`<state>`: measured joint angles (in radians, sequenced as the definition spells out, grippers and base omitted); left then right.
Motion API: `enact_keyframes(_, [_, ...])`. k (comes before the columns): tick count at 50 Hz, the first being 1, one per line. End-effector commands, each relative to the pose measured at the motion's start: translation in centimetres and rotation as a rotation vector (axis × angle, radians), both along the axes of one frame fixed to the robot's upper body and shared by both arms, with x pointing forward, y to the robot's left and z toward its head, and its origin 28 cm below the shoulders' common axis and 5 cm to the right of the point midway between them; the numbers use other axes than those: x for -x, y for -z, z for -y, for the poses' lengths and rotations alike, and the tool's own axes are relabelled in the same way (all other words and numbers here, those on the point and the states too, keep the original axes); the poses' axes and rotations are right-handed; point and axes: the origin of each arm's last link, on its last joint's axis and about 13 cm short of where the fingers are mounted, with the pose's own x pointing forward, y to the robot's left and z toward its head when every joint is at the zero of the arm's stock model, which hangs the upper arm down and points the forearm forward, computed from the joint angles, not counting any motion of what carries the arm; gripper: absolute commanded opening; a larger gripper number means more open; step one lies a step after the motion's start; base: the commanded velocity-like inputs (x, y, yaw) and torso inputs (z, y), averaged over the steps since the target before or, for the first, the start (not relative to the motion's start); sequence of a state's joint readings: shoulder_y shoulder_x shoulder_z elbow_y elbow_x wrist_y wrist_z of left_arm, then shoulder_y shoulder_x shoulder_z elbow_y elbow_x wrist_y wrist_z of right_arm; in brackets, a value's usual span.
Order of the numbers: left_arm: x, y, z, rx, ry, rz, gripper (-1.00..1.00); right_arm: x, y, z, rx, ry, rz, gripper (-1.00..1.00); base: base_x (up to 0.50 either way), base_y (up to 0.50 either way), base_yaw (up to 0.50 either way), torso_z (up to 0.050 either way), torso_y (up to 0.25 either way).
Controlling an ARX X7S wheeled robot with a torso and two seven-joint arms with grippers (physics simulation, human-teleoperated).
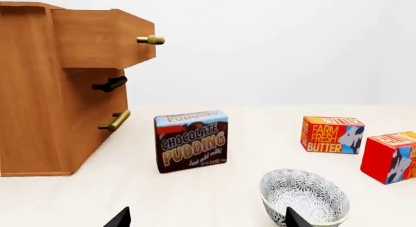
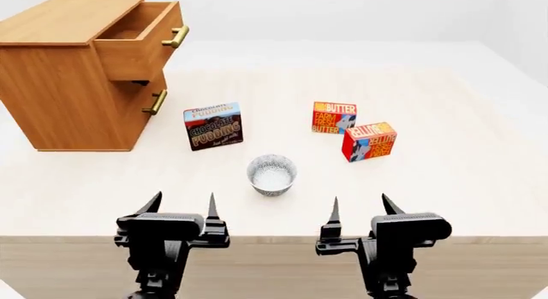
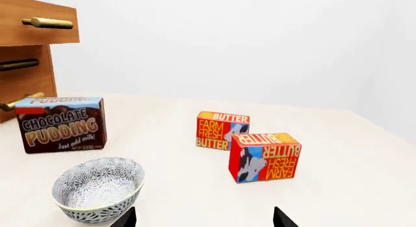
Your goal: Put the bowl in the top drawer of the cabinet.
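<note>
A pale cream tabletop (image 2: 479, 151) under white walls. From the head, the cabinet (image 2: 60, 100) stands far left, its top drawer (image 2: 141, 39) already pulled out to receive the bowl (image 2: 271, 174), which sits upright mid-table between both arms. The left gripper (image 2: 181, 206) and right gripper (image 2: 360, 208) hover with fingers spread, empty. Left wrist: a box (image 1: 192, 141) reading "Chocolate Pudding". Right wrist: two "Farm Fresh Butter" boxes (image 3: 222, 130), (image 3: 265, 157).

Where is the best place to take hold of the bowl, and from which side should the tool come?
Probably the rim of the bowl, taken from above with one finger inside and one outside. It stands upright and open on the table, its wall is thin, and the round sides offer no flat faces. Nothing touches it.
</note>
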<state>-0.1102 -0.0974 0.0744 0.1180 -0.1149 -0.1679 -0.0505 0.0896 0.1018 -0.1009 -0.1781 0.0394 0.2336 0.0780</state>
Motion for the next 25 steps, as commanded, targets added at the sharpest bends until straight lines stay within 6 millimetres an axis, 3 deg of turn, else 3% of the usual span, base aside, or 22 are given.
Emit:
enact_keyframes(1, [-2.3,-4.7,-0.2,-0.018,0.078,-0.001,1.00,-2.1,-5.3,0.6,0.046,-0.029,0.025,1.00,0.00,0.00,0.00,0.050,0.000])
enact_keyframes(8, [-5.4,-7.1,-0.7,-0.030,0.104,-0.062,1.00,-4.4,-9.5,1.1,0.059,-0.063,0.029,1.00,0.00,0.00,0.00,0.050,0.000])
enact_keyframes(20, [-9.8,-15.5,-1.8,-0.025,0.072,-0.075,1.00,-7.1,-14.4,2.2,0.086,-0.040,0.019,1.00,0.00,0.00,0.00,0.050,0.000])
enact_keyframes(25, [-10.9,-19.7,-2.0,-0.063,0.073,-0.088,1.00,-7.3,-16.7,2.2,0.162,-0.024,0.042,1.00,0.00,0.00,0.00,0.007,0.000])
